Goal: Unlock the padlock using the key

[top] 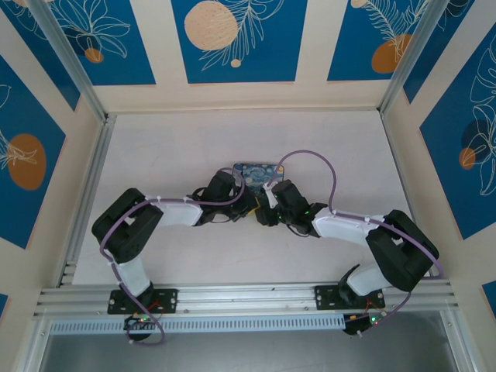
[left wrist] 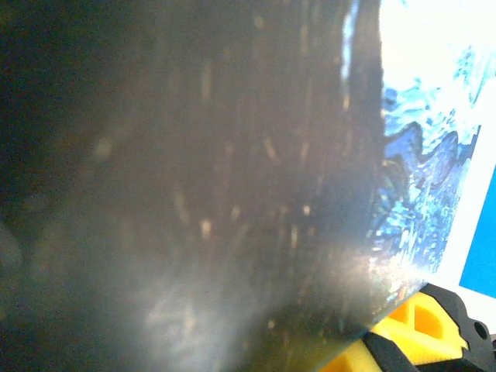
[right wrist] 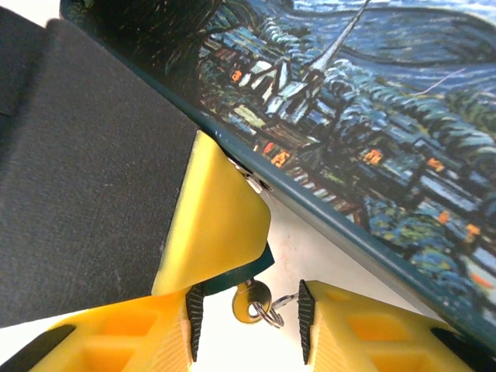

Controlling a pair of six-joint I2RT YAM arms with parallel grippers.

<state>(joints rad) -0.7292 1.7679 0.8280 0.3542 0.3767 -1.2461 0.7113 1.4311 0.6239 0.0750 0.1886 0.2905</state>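
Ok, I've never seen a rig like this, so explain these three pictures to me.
The machine is two robot arms bolted at the near edge of a white table, each ending in two-fingered jaws. The overhead camera looks down on both: the left arm and right arm meet at a flat box with a dark-blue swirly painted print. The other two cameras ride on the wrists. The right wrist's shows its own yellow fingers open around a small silvery metal key on a ring, without gripping it. The key pokes out from a dark blue-green piece, seemingly the padlock, beside the left arm's yellow finger. The left jaws are shut; that wrist's picture is blurry, a dark surface close up with the box's print beside it.
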